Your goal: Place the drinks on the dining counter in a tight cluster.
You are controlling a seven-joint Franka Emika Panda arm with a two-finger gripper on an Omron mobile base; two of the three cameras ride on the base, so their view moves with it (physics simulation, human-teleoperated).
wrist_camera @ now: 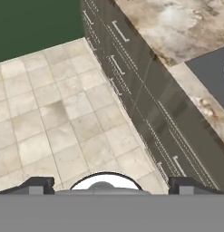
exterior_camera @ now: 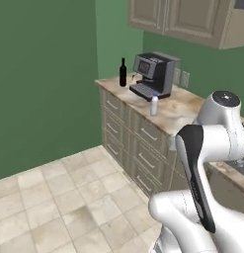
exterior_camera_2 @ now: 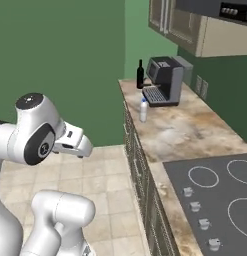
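Two drinks stand on the marbled bench (exterior_camera_2: 195, 131): a black wine bottle (exterior_camera: 123, 72) at its far corner beside the coffee machine (exterior_camera: 154, 74), and a small white bottle (exterior_camera: 154, 105) near the front edge. The tool (wrist_camera: 109, 185) hangs spread wide above the tiled floor (wrist_camera: 63, 118), holding nothing.

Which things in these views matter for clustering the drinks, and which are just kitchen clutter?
Job:
- wine bottle, beside the coffee machine
- white bottle, blue cap, in front of the machine
- gripper, open, holding nothing, over the floor

Just there:
- coffee machine
- short counter under both bottles
- stovetop
- drawers
- wall cabinets
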